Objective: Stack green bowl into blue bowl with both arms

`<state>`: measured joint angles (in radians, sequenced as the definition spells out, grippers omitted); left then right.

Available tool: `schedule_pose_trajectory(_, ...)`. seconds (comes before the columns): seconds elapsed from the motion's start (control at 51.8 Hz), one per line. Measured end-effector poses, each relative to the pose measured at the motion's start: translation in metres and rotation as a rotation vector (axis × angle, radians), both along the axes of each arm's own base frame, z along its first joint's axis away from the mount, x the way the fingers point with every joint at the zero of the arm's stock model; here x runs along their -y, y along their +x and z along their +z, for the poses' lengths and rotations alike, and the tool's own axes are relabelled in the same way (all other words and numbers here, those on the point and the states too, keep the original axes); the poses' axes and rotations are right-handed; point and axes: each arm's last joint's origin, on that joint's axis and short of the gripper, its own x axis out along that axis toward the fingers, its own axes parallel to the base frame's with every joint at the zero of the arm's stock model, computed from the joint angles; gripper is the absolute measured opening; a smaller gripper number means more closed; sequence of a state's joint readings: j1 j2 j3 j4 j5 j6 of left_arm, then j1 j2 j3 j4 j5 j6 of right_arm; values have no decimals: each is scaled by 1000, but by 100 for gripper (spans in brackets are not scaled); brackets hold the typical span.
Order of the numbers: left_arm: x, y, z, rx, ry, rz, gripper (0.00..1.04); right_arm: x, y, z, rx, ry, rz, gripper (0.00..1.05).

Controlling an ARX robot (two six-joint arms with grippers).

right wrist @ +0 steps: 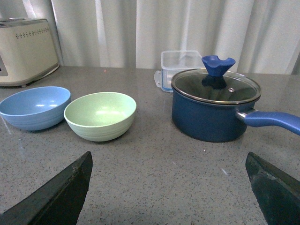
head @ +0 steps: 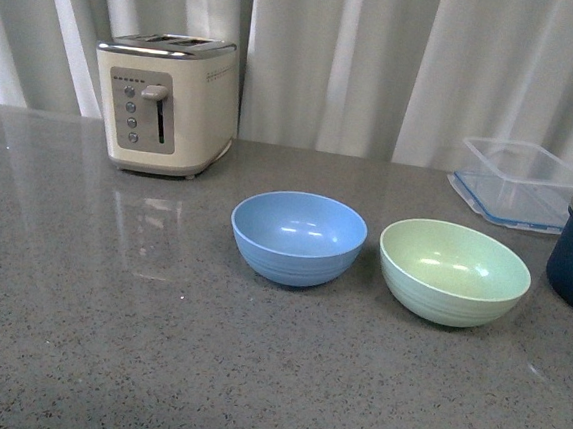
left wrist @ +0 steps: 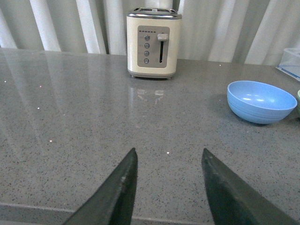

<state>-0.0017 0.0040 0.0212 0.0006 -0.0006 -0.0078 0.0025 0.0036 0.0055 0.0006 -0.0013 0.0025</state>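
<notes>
Grey speckled stone table, backed by a white pleated curtain.
- Light sky-blue round matte bowl: upright, mid-table, empty.
- Pale mint-green round matte bowl: upright, empty, just beside the blue bowl on its right, with a slim gap between them.
- Dark navy pot with a glass lid and a blue handle: near the green bowl's right side, at the front view's edge.
- Clear rectangular blue-rimmed plastic container: behind the green bowl and the pot.
- Cream two-slot toaster: rear left, well apart from the bowls.
- Left arm's black fingers: parted, holding nothing, over bare table left of the blue bowl.
- Right arm's black fingers: spread wide, holding nothing, facing the green bowl and the pot.
</notes>
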Motion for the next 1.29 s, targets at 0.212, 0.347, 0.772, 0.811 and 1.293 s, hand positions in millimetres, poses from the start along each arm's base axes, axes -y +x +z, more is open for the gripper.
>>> schedule_pose_trajectory(0.212, 0, 0, 0, 0, 0, 0, 92, -5, 6, 16, -143, -13, 142, 95)
schedule_pose_trajectory(0.347, 0, 0, 0, 0, 2, 0, 98, -9, 22, 50, -162, 12, 227, 95)
schedule_pose_trajectory(0.772, 0, 0, 0, 1, 2, 0, 98, -31, 160, 96, -578, 277, 244, 95)
schedule_pose_trajectory(0.811, 0, 0, 0, 1, 2, 0, 98, -33, 170, 94, -594, 285, 219, 95)
schedule_pose_trajectory(1.293, 0, 0, 0, 1, 3, 0, 98, -39, 254, 44, -728, 262, -34, 95)
